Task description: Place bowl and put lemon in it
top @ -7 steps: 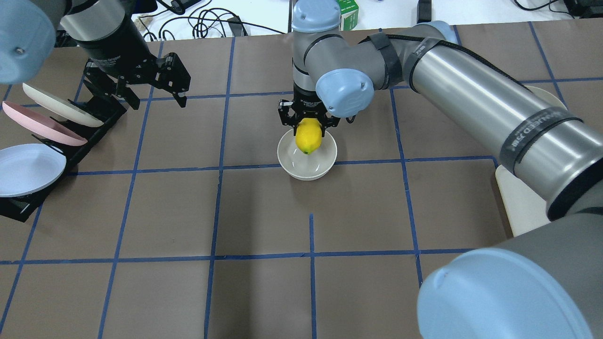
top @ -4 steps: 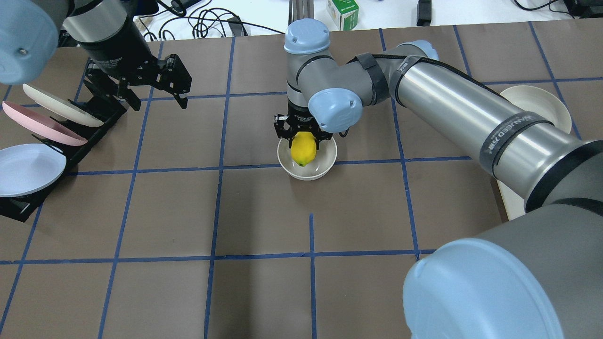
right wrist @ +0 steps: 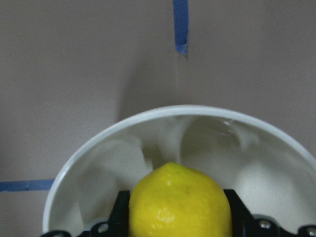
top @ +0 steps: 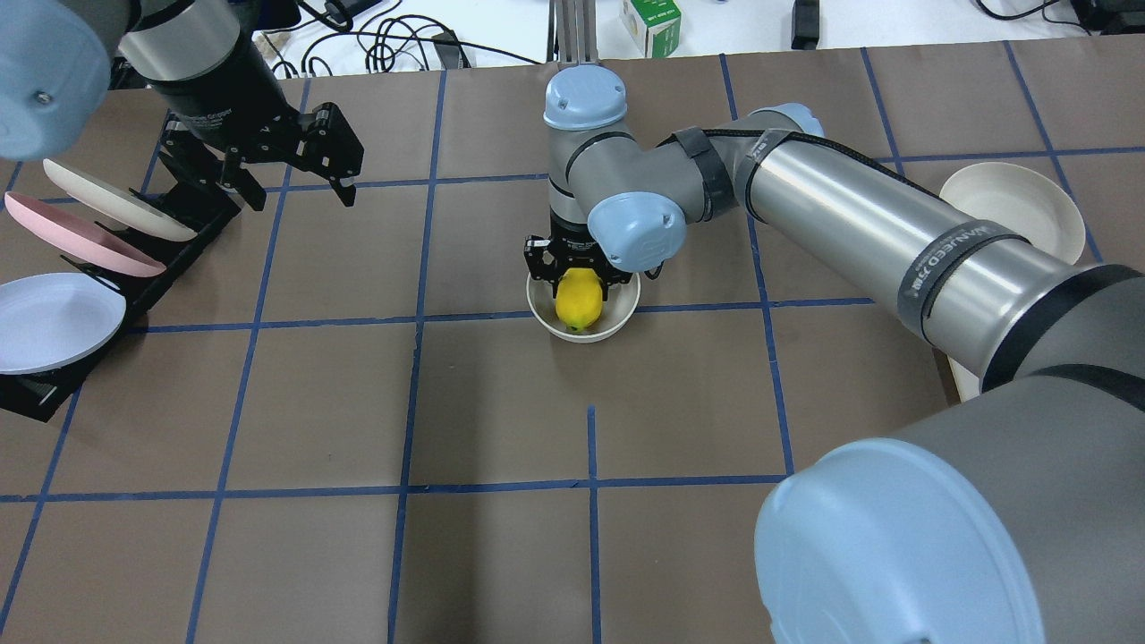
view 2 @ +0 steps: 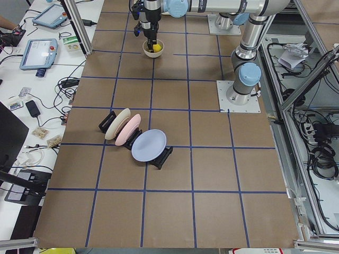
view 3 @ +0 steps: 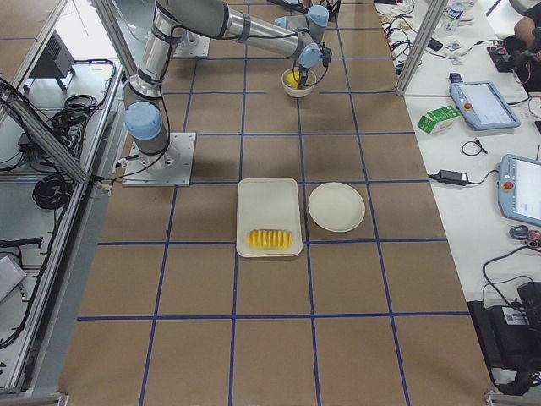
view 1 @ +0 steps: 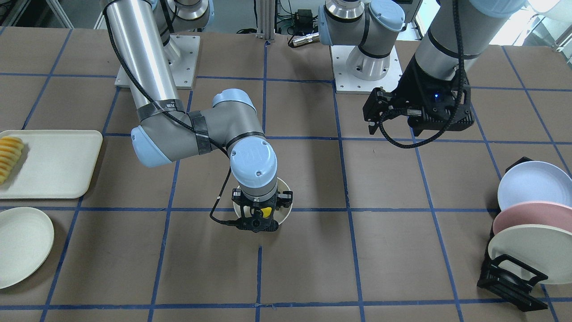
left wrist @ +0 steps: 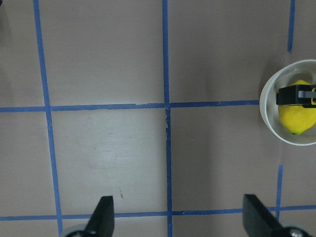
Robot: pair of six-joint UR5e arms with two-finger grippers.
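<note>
The off-white bowl (top: 615,320) stands upright on the brown table near its middle. My right gripper (top: 580,284) reaches down into it, shut on the yellow lemon (top: 579,302), which sits low inside the bowl. In the right wrist view the lemon (right wrist: 180,202) is clamped between the two dark fingers over the bowl's inside (right wrist: 163,136). The left wrist view shows bowl (left wrist: 269,118) and lemon (left wrist: 296,118) at its right edge. My left gripper (top: 304,170) hangs open and empty above the table at the far left, near the plate rack.
A black rack (top: 36,394) with white, pink and pale blue plates stands at the left edge. On the right are a cream round plate (top: 1011,210) and a cream tray (view 1: 53,163) with orange-yellow slices (view 1: 9,156).
My right gripper has lowered the lemon from above the bowl's rim down into the bowl. The left arm has not moved.
</note>
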